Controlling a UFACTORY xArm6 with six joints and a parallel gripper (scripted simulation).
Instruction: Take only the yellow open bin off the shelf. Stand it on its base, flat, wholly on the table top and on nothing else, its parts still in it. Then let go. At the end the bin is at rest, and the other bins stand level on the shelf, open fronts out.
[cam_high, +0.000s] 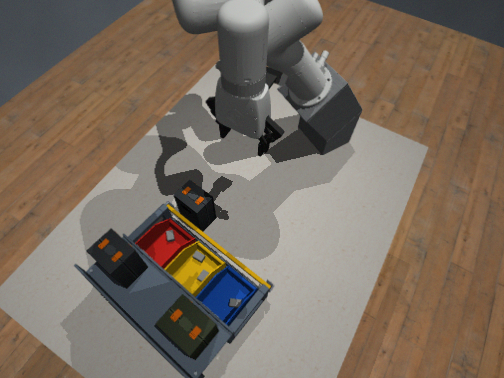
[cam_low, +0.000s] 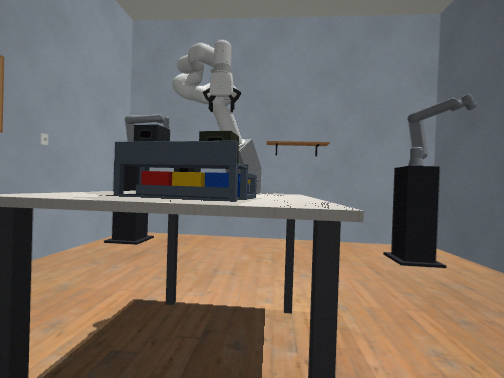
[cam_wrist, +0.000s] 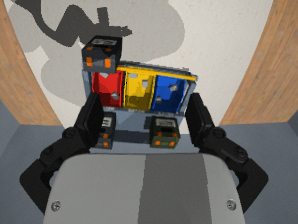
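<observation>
While the hand (cam_high: 243, 142) (cam_low: 221, 104) (cam_wrist: 144, 103) hangs spread and holding nothing, high toward the top of the overhead frame, the yellow bin (cam_high: 194, 267) (cam_low: 188, 179) (cam_wrist: 138, 90) sits on the shelf (cam_high: 131, 282) (cam_low: 175, 153) (cam_wrist: 134, 136), low and left of centre there, between the red bin (cam_high: 159, 246) (cam_low: 157, 178) (cam_wrist: 106, 90) and the blue bin (cam_high: 226, 295) (cam_low: 217, 180) (cam_wrist: 167, 93). With neighbours that close, wide fingers coming down could shove either askew; a crooked grip could tip out the grey parts (cam_high: 198, 256) (cam_wrist: 145, 84), and the black case (cam_high: 195, 204) (cam_wrist: 102, 54) near the front rail might get knocked on the way out.
</observation>
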